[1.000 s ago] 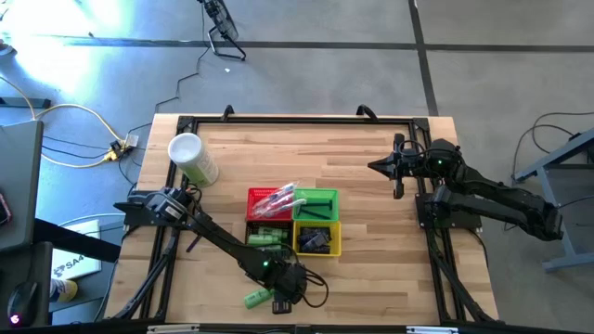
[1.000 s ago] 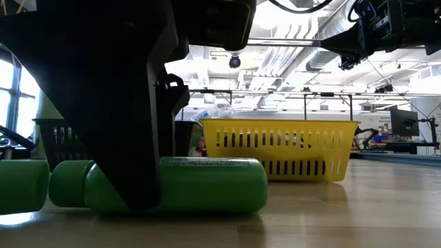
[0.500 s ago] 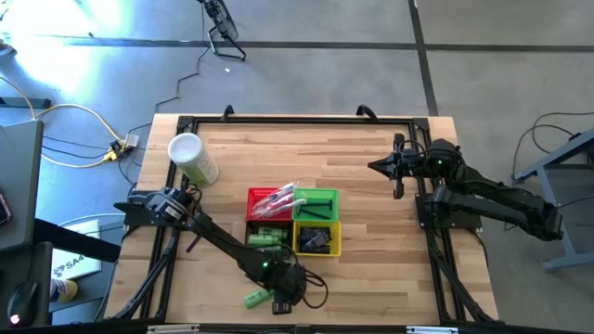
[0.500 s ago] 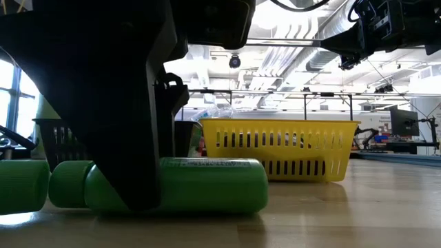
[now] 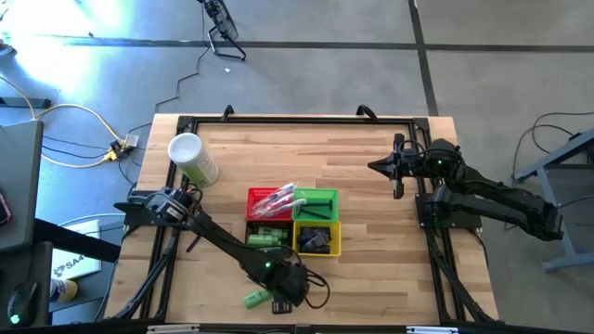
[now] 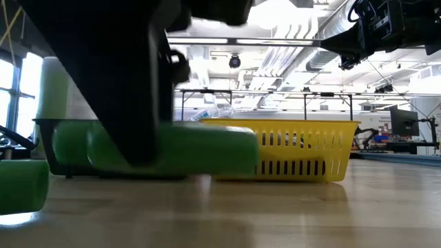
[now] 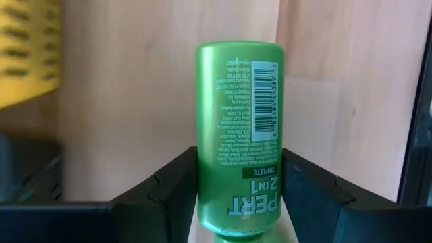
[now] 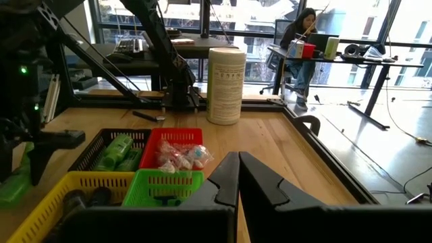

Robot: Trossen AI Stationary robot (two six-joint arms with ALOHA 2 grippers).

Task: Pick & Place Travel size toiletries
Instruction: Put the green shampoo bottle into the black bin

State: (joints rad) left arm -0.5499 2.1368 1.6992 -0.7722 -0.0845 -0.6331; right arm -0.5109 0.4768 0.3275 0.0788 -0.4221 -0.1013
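Observation:
My left gripper (image 5: 278,283) stands over the table's near edge, shut on a bright green mini bottle (image 7: 239,128) that lies level between its fingers. In the low view this bottle (image 6: 186,148) hangs above the wood. A second green bottle (image 5: 255,299) lies on its side on the table just left of it, also in the low view (image 6: 21,193). More green bottles lie in the black basket (image 5: 264,237), clear pinkish sticks in the red basket (image 5: 269,202), dark tubes in the yellow basket (image 5: 316,239). My right gripper (image 5: 397,167) waits shut, high at the right far side. My left gripper pinches the green bottle's body (image 7: 236,182) on the half toward the cap (image 6: 69,141), one finger (image 7: 169,192) on each side. The fingers come from above, pointing down, and lie across the bottle. The bottle is lifted clear of the table and sits about level.
Four small baskets stand together mid-table; the green one (image 5: 316,202) sits behind the yellow one. A tall white cup (image 5: 190,158) stands at the far left. Bare wood lies on the right half of the table (image 5: 390,241). A person sits in the room beyond (image 8: 302,27).
My left gripper has risen, lifting the green bottle from the table; it lay on the wood a second ago and now hangs clear, still level. The second bottle beside it stayed put.

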